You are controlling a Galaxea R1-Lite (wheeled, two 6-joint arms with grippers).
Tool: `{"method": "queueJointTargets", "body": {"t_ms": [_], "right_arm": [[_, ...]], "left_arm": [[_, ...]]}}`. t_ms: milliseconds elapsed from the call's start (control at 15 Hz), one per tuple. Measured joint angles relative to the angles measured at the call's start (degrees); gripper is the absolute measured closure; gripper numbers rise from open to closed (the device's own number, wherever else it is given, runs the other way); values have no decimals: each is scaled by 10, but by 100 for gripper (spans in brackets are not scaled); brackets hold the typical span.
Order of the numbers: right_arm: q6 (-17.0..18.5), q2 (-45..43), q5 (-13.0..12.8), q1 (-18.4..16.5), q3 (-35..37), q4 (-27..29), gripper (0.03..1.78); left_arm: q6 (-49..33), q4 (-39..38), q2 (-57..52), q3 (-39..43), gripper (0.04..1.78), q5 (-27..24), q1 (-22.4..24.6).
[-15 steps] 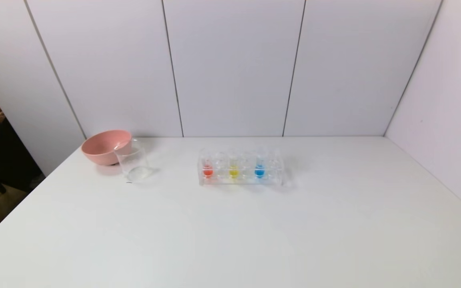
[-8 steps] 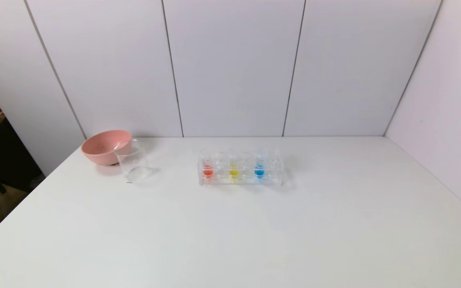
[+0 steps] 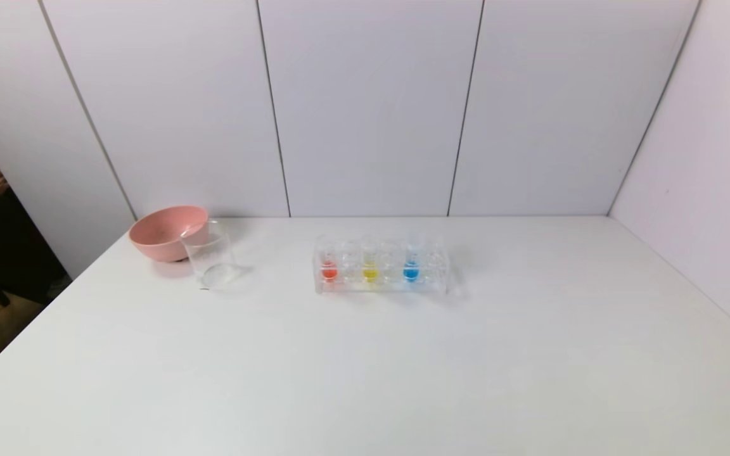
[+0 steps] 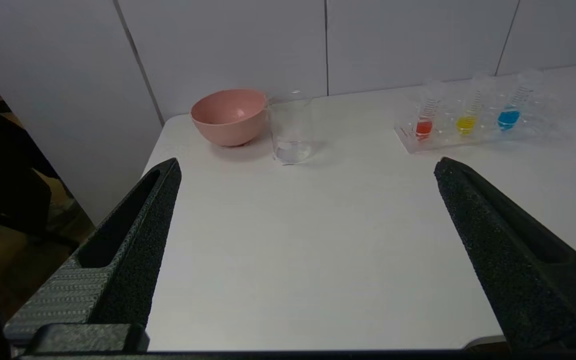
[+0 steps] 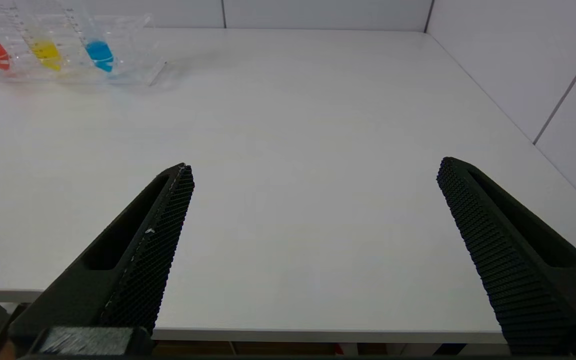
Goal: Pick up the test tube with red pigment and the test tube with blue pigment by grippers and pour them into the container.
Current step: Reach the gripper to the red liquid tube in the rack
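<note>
Both claws, left gripper (image 4: 308, 167) and right gripper (image 5: 315, 167), wide open, holding nothing, at worktop's (image 3: 365, 367) near edge; red tube (image 3: 328, 265) & blue tube (image 3: 411, 263) racked mid-worktop, beaker (image 3: 211, 261) toward far-left corner.

Lighting: bright, even, diffuse, from overhead; slight lilac tint on pale wall panels (image 3: 365, 107). White matte tabletop (image 3: 365, 367) evenly lit, no hot spots, faint sheen only. Shadows: soft, short; small one under round pink plastic bowl (image 3: 167, 232), pale smudge beside clear glass beaker (image 3: 211, 259), light haze to the right of clear acrylic tube rack (image 3: 381, 267). Glass and acrylic low-contrast, edges hard to separate in head view. Dark unlit strip at far left past table edge. Wrist views: near black fingers (image 4: 133, 250) soft-focus, w/ straight lines splaying toward borders.
</note>
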Motion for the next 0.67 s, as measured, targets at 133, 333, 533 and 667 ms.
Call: {"method": "queueJointTargets", "body": {"t_ms": [133,333,533,667], "right_arm": [[0,0,0,0,0,0,4],[0,0,0,0,0,0,4],[0,0,0,0,0,0,4],[0,0,0,0,0,0,4]], "left_arm": [[0,-19,60,-35,5,-13,0],[-1,-88,153,-59,5,-32,0],[-3,-150,235,-74,5,-59,0],[-6,-179,292,-91,5,-68,0]]}}
